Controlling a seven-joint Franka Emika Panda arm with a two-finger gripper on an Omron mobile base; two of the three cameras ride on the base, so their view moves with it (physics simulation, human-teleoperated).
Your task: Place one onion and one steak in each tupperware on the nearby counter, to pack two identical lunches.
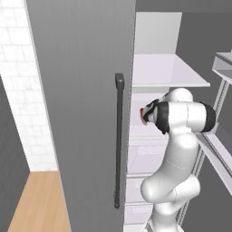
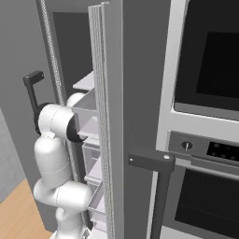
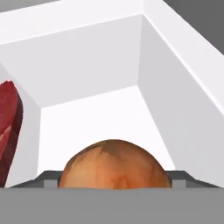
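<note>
Walls of a white fridge compartment [image 3: 100, 57] close in on the hand [image 3: 113, 186]: one flat back wall ahead, a side wall angling in on the right of the hand view, another on the left. Bare white floor lies open ahead of the onion as far as the back wall.

Onion [image 3: 114, 165]: rounded, orange-brown skin with darker streaks and a pale patch on its upper left. It sits at the bottom of the hand view, right between the two dark fingertips [image 3: 49, 179], which stand just beside it on either side. Jaws are spread wide around it; whether they press on its skin I cannot tell.

Steak [image 3: 9, 131]: dark red slab with a lighter red face, standing on edge against the left wall of the compartment, apart from the onion.

From the base views, the arm [image 1: 174, 149] reaches into the open fridge past white shelves [image 1: 165, 70]. Grey fridge door [image 1: 81, 113] with its long dark handle [image 1: 118, 140] stands close on the arm's left. A wall oven [image 2: 205, 140] stands to the right of the fridge.
</note>
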